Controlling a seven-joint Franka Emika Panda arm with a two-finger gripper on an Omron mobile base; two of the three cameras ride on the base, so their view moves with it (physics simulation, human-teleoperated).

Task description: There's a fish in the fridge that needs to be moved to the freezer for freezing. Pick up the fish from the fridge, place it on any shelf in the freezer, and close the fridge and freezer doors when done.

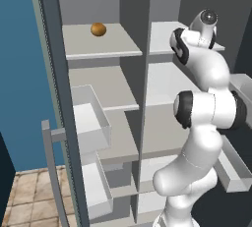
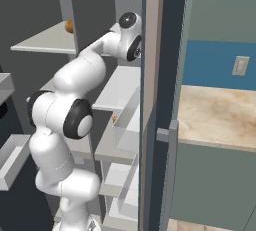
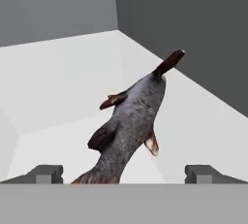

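- The fish (image 3: 131, 121) is seen in the hand view, lying on a pale grey shelf (image 3: 63, 82) close to where two dark walls meet; its tail is pointed away toward the corner, its head end is cut off at the bottom of the view.
- The gripper (image 3: 123, 173) is held directly over the near end of the fish; the two dark finger tips (image 3: 46, 173) are spread wide, one to each side of the body; no contact with the fish can be made out, and nothing is gripped.
- From the left base view the arm (image 1: 206, 108) is seen reaching up and into the right half of the open dark grey unit; the hand is hidden behind the wrist there.
- An orange ball (image 1: 98, 29) is spotted on the upper shelf of the left half, well apart from the arm.
- Both doors are found standing open; the left door (image 1: 54, 98) carries white door bins (image 1: 91, 123) and a light grey bar handle (image 1: 51, 172).
- In the right base view the other open door (image 2: 157, 100) is seen edge-on, with a beige counter (image 2: 220, 115) beyond it.
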